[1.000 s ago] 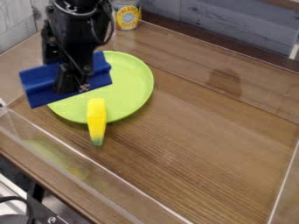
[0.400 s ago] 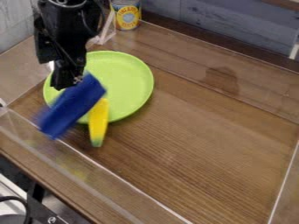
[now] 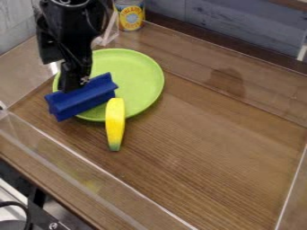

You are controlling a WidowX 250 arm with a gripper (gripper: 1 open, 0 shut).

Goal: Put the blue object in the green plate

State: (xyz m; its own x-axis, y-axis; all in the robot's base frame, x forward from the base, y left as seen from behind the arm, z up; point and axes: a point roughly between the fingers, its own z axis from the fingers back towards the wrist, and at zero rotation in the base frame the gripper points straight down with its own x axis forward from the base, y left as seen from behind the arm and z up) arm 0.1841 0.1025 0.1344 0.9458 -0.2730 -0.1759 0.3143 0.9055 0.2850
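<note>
At the far left, the black robot arm descends from the top edge, and its gripper (image 3: 79, 79) points steeply down over the left part of the plate; the jaws stand apart and hold nothing. Directly below them lies the deep blue rectangular block with a ridged top (image 3: 82, 97) — free of the gripper, tilted with its right end higher. The block's right end rests over the near-left rim of the round lime-green shallow plate (image 3: 135, 76), while its left end extends outward past the rim toward the wooden table surface (image 3: 216, 144). The block is therefore only partly over the plate, not lying flat inside it. Just to the right of the block, the yellow banana-shaped object (image 3: 114, 123) lies with its upper end against the plate's near rim and its lower end on the table, close to the block but whether touching it cannot be determined. Behind the plate, near the top edge, stands a yellow-labelled can (image 3: 129, 16) — well apart from the block.
</note>
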